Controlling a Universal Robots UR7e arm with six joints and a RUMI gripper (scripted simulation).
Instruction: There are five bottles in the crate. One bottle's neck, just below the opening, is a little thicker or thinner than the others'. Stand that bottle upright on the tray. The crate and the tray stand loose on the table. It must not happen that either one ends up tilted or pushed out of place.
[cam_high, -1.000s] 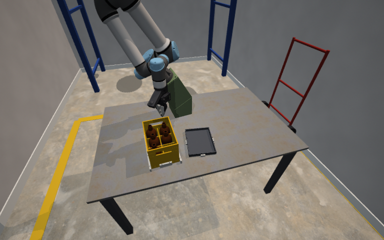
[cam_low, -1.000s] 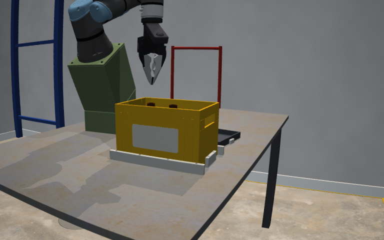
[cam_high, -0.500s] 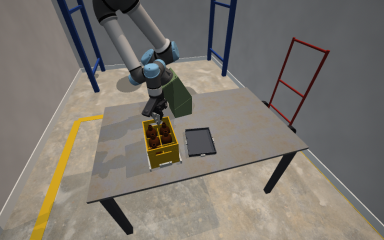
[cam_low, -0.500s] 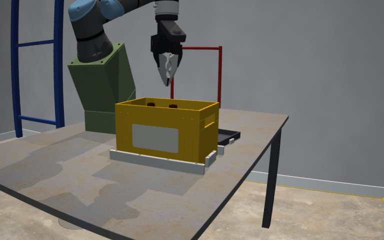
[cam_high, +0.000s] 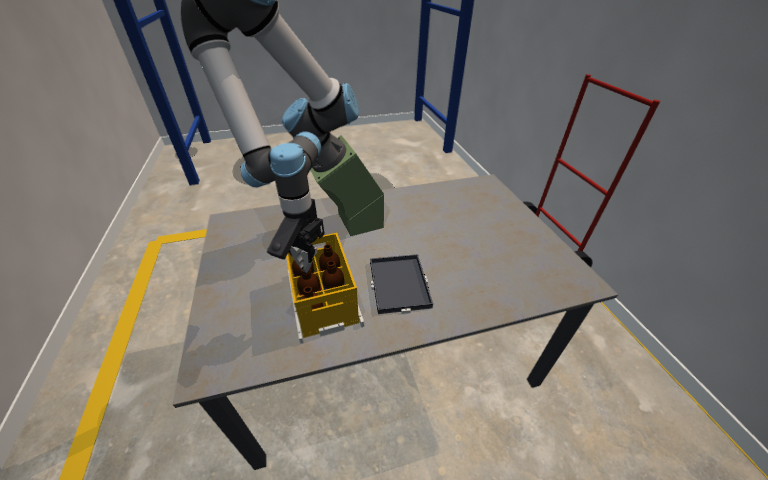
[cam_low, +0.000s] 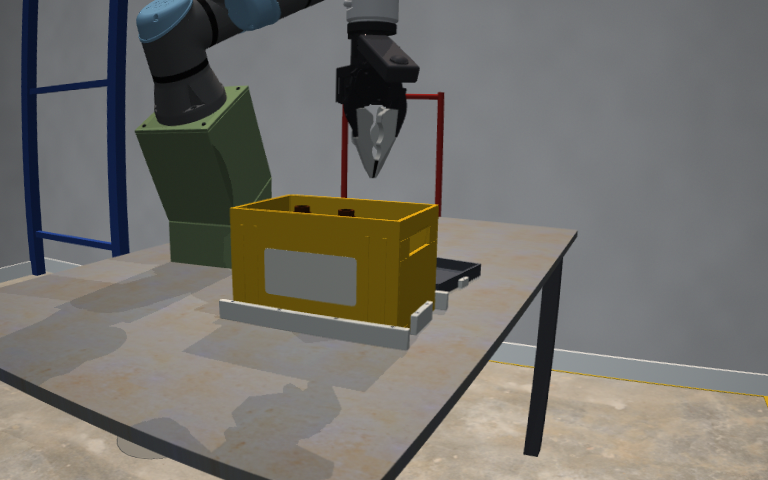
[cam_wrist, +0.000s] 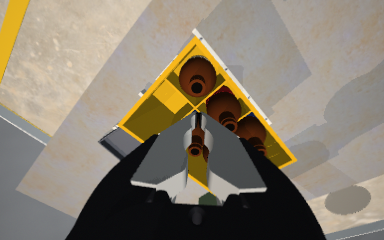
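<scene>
Gripper closed on nothing, I hovered above brown bottles in the yellow crate; probably slippery glass, best taken by the neck, the odd one indistinguishable from there.

Brown btls upright in crate.

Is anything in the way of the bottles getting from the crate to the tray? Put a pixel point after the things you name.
Yes, the crate's (cam_high: 331, 316) (cam_low: 247, 254) (cam_wrist: 172, 67) tall yellow walls stand between the bottles (cam_high: 334, 275) (cam_wrist: 198, 72) and the tray (cam_high: 402, 307) (cam_low: 459, 275) (cam_wrist: 116, 154). Nothing visible stands between crate and tray.
</scene>
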